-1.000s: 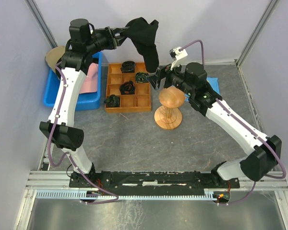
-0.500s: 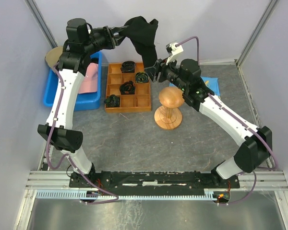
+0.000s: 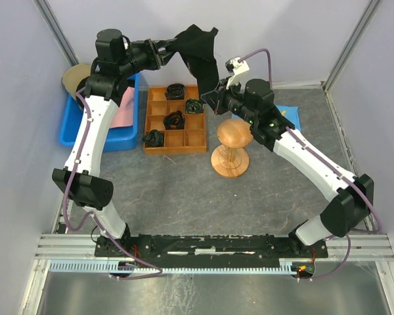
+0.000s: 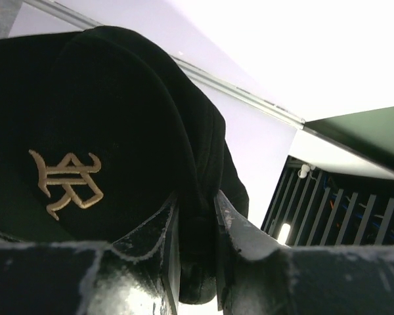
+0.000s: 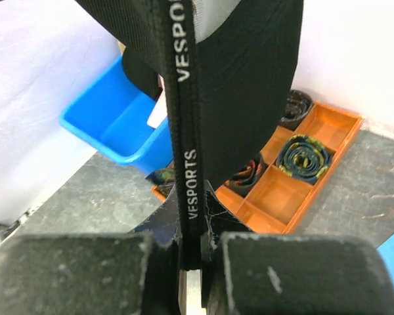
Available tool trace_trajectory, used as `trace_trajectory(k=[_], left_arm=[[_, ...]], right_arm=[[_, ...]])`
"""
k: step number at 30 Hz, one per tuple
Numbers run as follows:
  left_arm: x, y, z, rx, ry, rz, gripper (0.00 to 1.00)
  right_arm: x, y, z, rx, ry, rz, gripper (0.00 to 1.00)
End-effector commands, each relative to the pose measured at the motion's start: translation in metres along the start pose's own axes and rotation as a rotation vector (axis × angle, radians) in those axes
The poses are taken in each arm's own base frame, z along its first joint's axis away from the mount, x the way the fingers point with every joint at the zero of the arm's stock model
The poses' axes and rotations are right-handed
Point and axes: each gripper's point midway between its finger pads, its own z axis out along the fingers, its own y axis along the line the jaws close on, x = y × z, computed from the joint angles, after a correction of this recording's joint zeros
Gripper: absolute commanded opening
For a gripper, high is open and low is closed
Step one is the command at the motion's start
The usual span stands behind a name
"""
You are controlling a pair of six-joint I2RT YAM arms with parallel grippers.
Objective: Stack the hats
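**Item 1: black cap** (image 3: 198, 47). Held in the air above the far end of the bench (image 3: 184, 184), over the far edge of the wooden compartment tray (image 3: 196, 137). It hangs stretched between both hands. The left wrist view shows an embroidered tan emblem (image 4: 65, 184) on its crown. The right wrist view shows a black adjuster strap (image 5: 184, 98) printed with white lettering.

**Left hand** (image 3: 165, 51): clenched on the cap's fabric at its upper left, a fold pinched between the fingers (image 4: 161, 249). The crown bulges out just beyond the fingertips.

**Right hand** (image 3: 213, 97): clenched on the strap at the cap's lower end. The strap runs straight up from between the fingers (image 5: 249, 275), and the body of the cap hangs above and behind it.

**Item 2: pink cap** (image 3: 123, 108). Lies in the blue bin (image 3: 85, 134), left of the tray.

**Item 3: tan cap** (image 3: 71, 77). Sits at the bin's far left corner, partly hidden by the left arm.

**Other stock:**
- Wooden mushroom-shaped stand (image 3: 233, 152), upright on the bench, right of the tray and just below the right hand.
- Dark coiled bundles (image 3: 174, 119) in several tray compartments.
- Blue cloth (image 3: 290, 115), behind the right arm.
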Motion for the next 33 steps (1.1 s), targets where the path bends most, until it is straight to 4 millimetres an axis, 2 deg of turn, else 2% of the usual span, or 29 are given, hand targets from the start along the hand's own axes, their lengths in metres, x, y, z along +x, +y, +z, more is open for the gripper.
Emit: trace_trajectory(k=[1,7,9,12,16,18,19,21,24,28,33], left_arm=[[0.013,-0.026,-0.003,0.113,0.050,0.127,0.34],[0.008,-0.052,-0.007,0.174,0.047,0.287,0.66],[-0.002,-0.047,-0.010,0.140,0.013,0.369,0.69],[-0.016,-0.027,-0.016,0.070,-0.068,0.453,0.70],[-0.039,0.019,-0.033,-0.036,-0.169,0.523,0.70],[-0.046,0.042,-0.042,-0.077,-0.188,0.528,0.70],[-0.049,0.054,-0.047,-0.098,-0.194,0.525,0.69],[-0.055,0.075,-0.057,-0.127,-0.199,0.519,0.69],[-0.064,0.101,-0.070,-0.178,-0.209,0.526,0.69],[-0.069,0.115,-0.084,-0.225,-0.223,0.569,0.69],[-0.071,0.124,-0.089,-0.255,-0.221,0.593,0.69]], right_arm=[[-0.090,0.031,-0.052,-0.064,-0.150,0.076,0.00],[-0.117,0.032,-0.094,-0.134,-0.130,0.296,0.00],[-0.125,0.037,-0.102,-0.181,-0.116,0.380,0.00],[-0.135,0.049,-0.109,-0.272,-0.083,0.549,0.00],[-0.144,0.061,-0.118,-0.440,-0.051,0.861,0.00],[-0.145,0.056,-0.121,-0.527,-0.064,1.044,0.00],[-0.152,0.056,-0.129,-0.599,-0.103,1.102,0.00],[-0.148,0.043,-0.136,-0.641,-0.131,1.239,0.00],[-0.139,0.026,-0.146,-0.642,-0.148,1.342,0.00],[-0.125,0.012,-0.158,-0.622,-0.140,1.417,0.00],[-0.100,-0.008,-0.169,-0.599,-0.137,1.562,0.00]])
